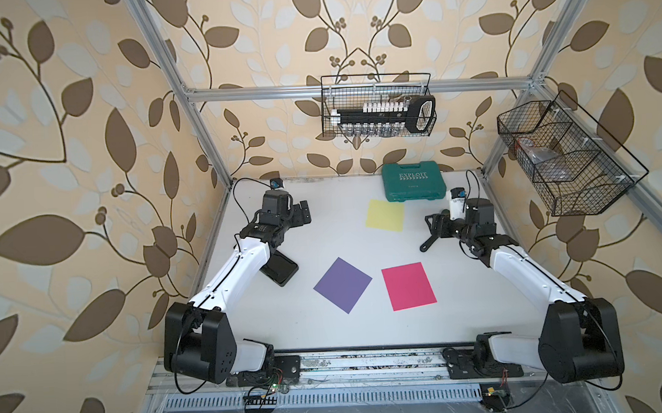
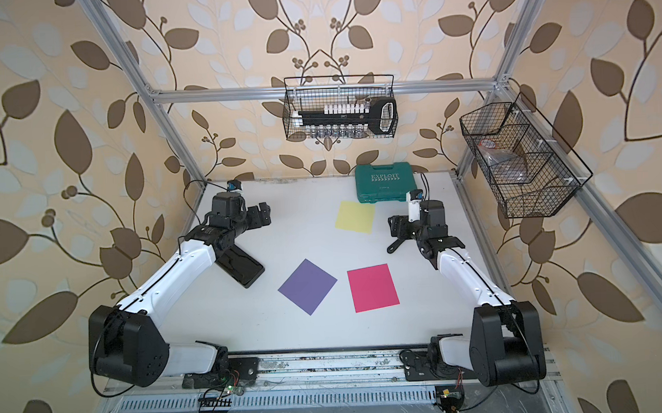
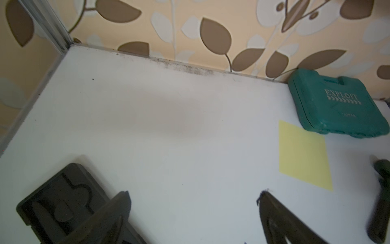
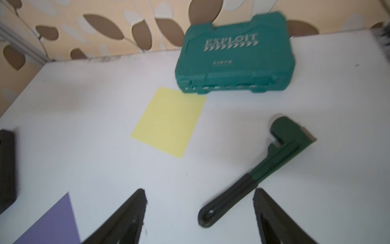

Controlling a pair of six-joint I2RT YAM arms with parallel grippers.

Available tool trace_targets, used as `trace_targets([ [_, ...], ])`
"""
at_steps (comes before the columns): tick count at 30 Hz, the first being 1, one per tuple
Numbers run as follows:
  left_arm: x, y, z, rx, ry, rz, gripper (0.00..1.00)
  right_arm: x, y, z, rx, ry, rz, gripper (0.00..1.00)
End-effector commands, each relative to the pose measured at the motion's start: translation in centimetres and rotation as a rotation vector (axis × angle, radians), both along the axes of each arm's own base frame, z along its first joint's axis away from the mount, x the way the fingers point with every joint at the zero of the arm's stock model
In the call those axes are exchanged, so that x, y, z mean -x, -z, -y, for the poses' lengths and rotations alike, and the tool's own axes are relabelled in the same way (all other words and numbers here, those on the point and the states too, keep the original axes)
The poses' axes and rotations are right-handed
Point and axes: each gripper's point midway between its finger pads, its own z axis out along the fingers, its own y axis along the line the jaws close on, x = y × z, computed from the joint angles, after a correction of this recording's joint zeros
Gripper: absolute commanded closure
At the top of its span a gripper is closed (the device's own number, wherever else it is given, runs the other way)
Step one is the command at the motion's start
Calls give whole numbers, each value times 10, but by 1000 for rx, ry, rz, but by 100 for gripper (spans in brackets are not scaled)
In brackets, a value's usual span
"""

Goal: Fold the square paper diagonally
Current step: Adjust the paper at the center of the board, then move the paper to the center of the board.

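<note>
yellow paper (image 1: 384, 215) flat on table (image 1: 323, 234), just beside green case (image 1: 414, 186). purple paper (image 1: 343, 285) and pink paper (image 1: 409, 286) nearer arm bases. i see left gripper (image 3: 194, 194) and right gripper (image 4: 200, 190) jaws spread, empty. wrench (image 4: 263, 164) lies by the right.

Top views look steeply down; low wrist cameras face rearward (sharing the green case (image 3: 337, 109) (image 4: 234, 57)).

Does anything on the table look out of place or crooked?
The purple paper lies turned like a diamond, unlike the yellow paper and the pink paper. A wrench lies loose near the right claw; nothing looks damaged.
</note>
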Motion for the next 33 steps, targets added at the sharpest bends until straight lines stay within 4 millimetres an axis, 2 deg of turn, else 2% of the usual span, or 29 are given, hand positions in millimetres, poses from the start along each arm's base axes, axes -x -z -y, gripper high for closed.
trace_targets([
  [1, 50, 25, 28, 101, 88, -205, 3, 51, 29, -43, -100, -125, -289, 20],
  [3, 66, 24, 47, 147, 171, -224, 2, 69, 30, -61, -85, -184, -339, 20],
  [6, 88, 27, 73, 195, 248, -266, 1, 94, 35, -78, -120, -214, -409, 22],
  [9, 108, 39, 101, 241, 305, -323, 1, 120, 48, -86, -195, -205, -540, 39],
  [11, 119, 46, 113, 247, 325, -342, 1, 138, 59, -90, -214, -201, -614, 48],
  [14, 131, 57, 124, 263, 336, -378, 1, 159, 76, -91, -216, -181, -689, 55],
  [18, 145, 74, 143, 289, 367, -446, 5, 172, 94, -88, -229, -137, -734, 74],
  [20, 149, 83, 145, 288, 344, -478, 7, 174, 100, -86, -234, -110, -748, 75],
  [22, 151, 92, 151, 315, 347, -509, 18, 174, 104, -85, -241, -94, -751, 86],
  [24, 155, 102, 158, 334, 361, -550, 40, 173, 106, -84, -243, -79, -752, 93],
  [26, 160, 109, 164, 332, 381, -589, 77, 173, 108, -84, -240, -72, -753, 99],
  [27, 162, 112, 166, 326, 381, -604, 87, 172, 109, -84, -241, -71, -754, 100],
  [29, 164, 120, 167, 320, 357, -627, 100, 172, 110, -85, -247, -69, -759, 100],
  [33, 165, 148, 159, 291, 277, -682, 100, 170, 115, -87, -261, -64, -765, 100],
])
